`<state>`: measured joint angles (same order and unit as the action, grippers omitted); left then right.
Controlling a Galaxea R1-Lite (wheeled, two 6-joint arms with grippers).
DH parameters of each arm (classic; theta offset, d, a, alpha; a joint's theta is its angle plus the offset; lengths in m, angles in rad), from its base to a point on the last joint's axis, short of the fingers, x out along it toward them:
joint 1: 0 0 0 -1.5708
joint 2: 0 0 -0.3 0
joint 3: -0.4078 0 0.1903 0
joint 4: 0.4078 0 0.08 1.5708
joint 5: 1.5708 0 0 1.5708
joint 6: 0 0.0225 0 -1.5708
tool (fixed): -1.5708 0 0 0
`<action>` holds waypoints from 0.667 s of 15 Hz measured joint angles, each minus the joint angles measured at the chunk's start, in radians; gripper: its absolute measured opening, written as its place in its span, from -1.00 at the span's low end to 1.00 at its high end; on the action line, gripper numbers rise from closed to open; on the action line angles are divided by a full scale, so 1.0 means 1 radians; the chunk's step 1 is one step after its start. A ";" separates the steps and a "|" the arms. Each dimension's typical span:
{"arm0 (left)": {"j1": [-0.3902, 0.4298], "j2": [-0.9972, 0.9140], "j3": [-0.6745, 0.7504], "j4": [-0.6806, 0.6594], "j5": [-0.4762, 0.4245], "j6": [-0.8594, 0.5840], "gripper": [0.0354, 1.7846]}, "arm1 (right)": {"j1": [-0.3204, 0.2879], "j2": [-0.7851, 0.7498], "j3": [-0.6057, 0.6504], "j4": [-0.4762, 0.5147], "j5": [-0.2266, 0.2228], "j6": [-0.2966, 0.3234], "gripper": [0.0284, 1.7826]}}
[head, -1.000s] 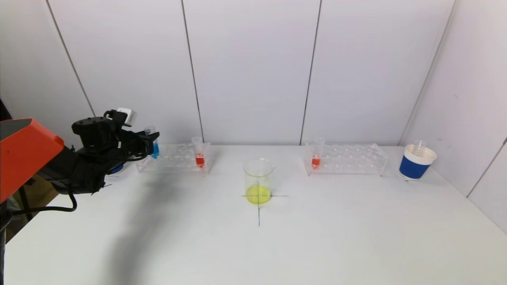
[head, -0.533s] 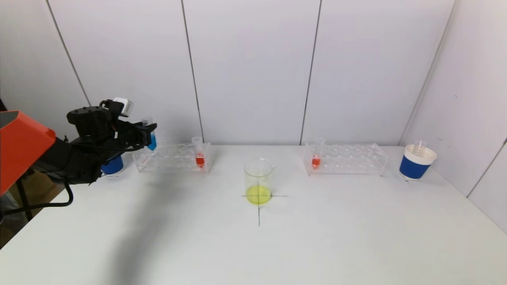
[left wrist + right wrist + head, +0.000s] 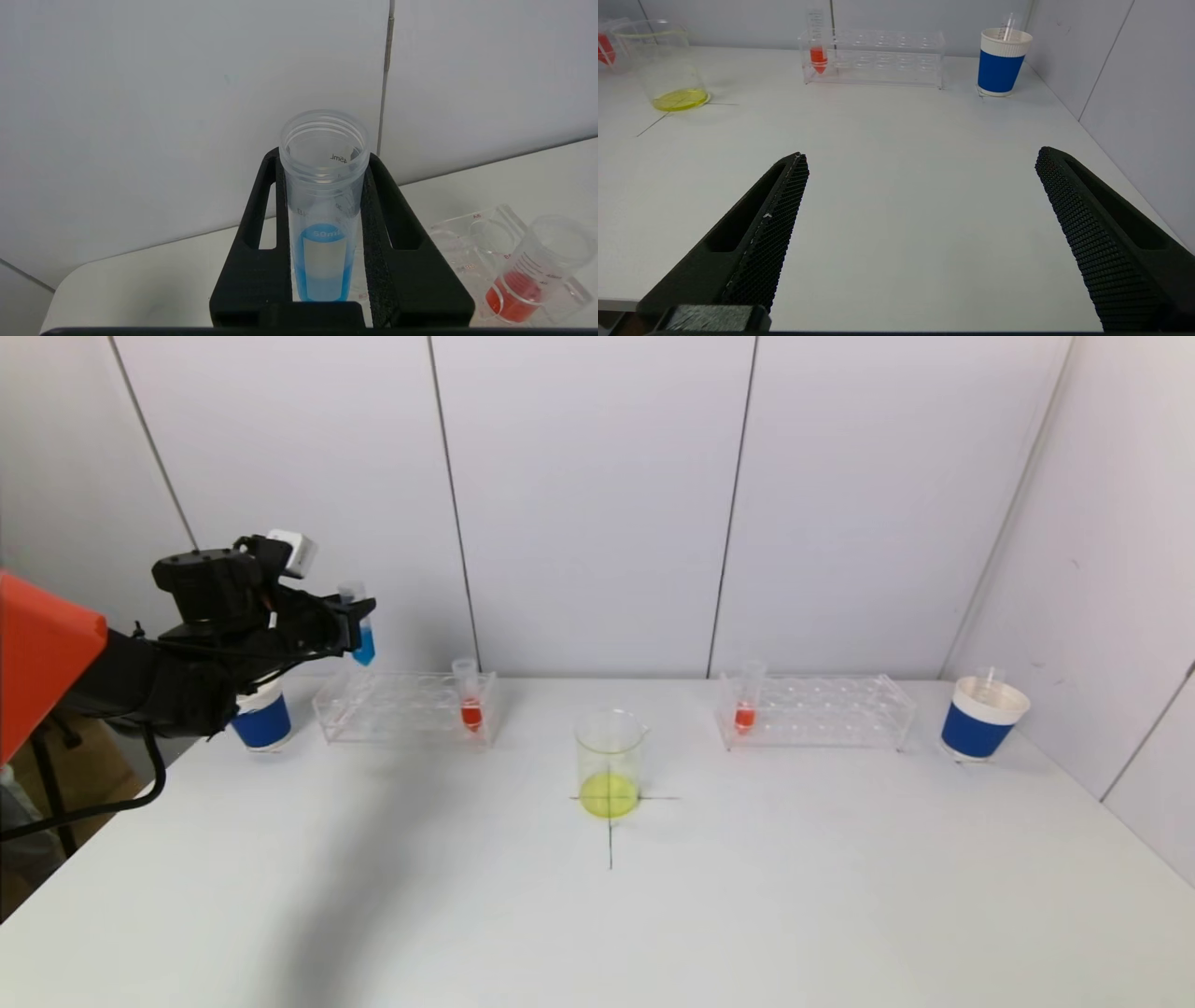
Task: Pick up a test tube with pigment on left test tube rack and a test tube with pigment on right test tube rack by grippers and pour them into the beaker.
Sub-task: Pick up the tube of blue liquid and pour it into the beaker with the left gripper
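The left claw (image 3: 353,627), clamped on an upright blue-pigment test tube (image 3: 359,633) above the left test tube rack (image 3: 401,709), has the beaker (image 3: 610,763) well off toward the robot's right on the desk (image 3: 747,877).

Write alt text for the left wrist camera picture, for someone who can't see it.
The left gripper is shut on an upright, uncapped test tube part-filled with blue pigment, held against a pale wall. Off to one side, a clear test tube rack on the white table holds a tube of red pigment.
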<state>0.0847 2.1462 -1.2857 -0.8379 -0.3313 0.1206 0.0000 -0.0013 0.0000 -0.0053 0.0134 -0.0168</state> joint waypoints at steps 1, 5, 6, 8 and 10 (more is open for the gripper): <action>-0.009 -0.011 -0.011 0.018 0.002 0.000 -0.53 | 0.000 0.000 0.000 0.000 0.000 0.000 0.99; -0.061 -0.064 -0.054 0.103 0.003 0.000 -0.53 | 0.000 0.000 0.000 0.000 0.000 0.000 0.99; -0.079 -0.078 -0.064 0.117 0.003 0.000 -0.53 | 0.000 0.000 0.000 0.000 0.000 0.000 0.99; -0.112 -0.100 -0.084 0.151 0.003 0.000 -0.53 | 0.000 0.000 0.000 0.000 0.000 0.000 0.99; -0.142 -0.115 -0.107 0.188 0.002 0.001 -0.53 | 0.000 0.000 0.000 0.000 0.000 0.000 0.99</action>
<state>-0.0572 2.0311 -1.3928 -0.6498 -0.3289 0.1217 0.0000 -0.0013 0.0000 -0.0053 0.0138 -0.0168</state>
